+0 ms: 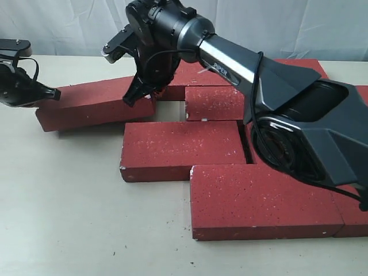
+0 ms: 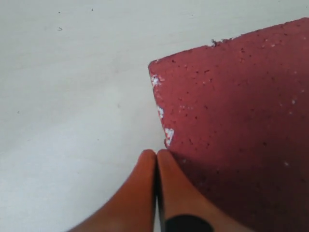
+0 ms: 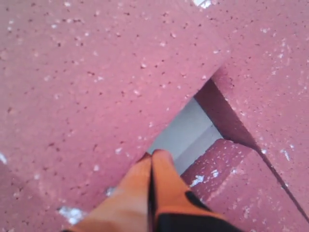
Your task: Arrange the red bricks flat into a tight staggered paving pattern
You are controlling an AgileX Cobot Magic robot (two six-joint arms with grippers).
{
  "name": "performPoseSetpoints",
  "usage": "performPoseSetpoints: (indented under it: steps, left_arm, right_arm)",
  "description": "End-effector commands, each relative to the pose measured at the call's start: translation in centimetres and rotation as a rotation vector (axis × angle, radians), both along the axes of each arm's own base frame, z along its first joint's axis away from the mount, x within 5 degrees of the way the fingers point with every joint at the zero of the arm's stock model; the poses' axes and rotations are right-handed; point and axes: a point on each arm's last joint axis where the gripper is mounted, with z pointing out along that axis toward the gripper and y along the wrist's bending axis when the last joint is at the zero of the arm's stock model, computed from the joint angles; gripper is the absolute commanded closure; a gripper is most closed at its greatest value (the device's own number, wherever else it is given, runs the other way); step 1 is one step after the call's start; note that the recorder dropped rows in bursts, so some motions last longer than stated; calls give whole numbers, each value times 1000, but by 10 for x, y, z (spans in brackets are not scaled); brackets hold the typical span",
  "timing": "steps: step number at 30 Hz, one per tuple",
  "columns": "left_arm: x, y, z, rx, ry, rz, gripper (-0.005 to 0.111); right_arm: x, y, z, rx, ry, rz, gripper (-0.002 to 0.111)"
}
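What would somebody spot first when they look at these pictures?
The big black robot arm stretching in from the right over the rough dark-red rectangular bricks lying flat on the pale table. Next, the one skewed brick at the left, with shut orange fingers at its left end and the black arm's fingers at its right end.

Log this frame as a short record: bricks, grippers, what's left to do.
table: pale surface
laid bricks: flat, staggered rows, some gaps showing
loose brick: far left, angled to the rows, not yet tight against them
left gripper: shut, tips by the loose brick's outer corner
right gripper: shut, tips at that brick's other end
remaining: likely closing the loose brick into the pattern
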Motion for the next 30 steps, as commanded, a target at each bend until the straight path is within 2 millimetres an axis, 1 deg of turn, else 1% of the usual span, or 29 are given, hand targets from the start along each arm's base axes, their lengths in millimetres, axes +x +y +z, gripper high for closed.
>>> performPoseSetpoints:
  steps: [1,3,4,9,12,14,16,18,21,24,27,29,30]
  left_arm:
    - [2,-3,-1,-3,-13,11,107]
    - [4,-1,0,15,-43,29,107]
    - [5,0,1,22,-56,36,107]
    - [3,-1,-1,11,-31,20,107]
    - [3,0,-1,24,-32,12,107]
    - [1,3,-1,32,-16,-4,107]
    - [-2,7,0,34,3,-14,107]
    - [-3,12,1,31,7,-4,107]
    - [-4,20,3,27,5,18,107]
    - [-5,24,3,15,12,32,107]
    - [-5,24,3,5,16,36,107]
    - [-5,23,1,-4,22,39,107]
    - [-5,23,0,-3,25,38,107]
  right_arm:
    - [5,-1,-19,-24,8,-7,109]
    - [9,-5,-29,-85,-22,-19,109]
    - [11,-6,-29,-92,-37,-50,109]
    - [12,-9,-18,-111,-78,-50,109]
    - [10,-9,1,-72,-93,-53,109]
    - [6,-9,18,-23,-94,-54,109]
    - [2,-9,30,13,-85,-52,109]
    - [-3,-10,37,22,-66,-43,109]
    - [-15,-17,46,15,-25,-18,109]
    - [-32,-27,50,-9,36,25,109]
    - [-50,-42,56,-45,75,32,109]
    - [-65,-56,62,-67,101,31,109]
    - [-70,-61,62,-63,97,35,109]
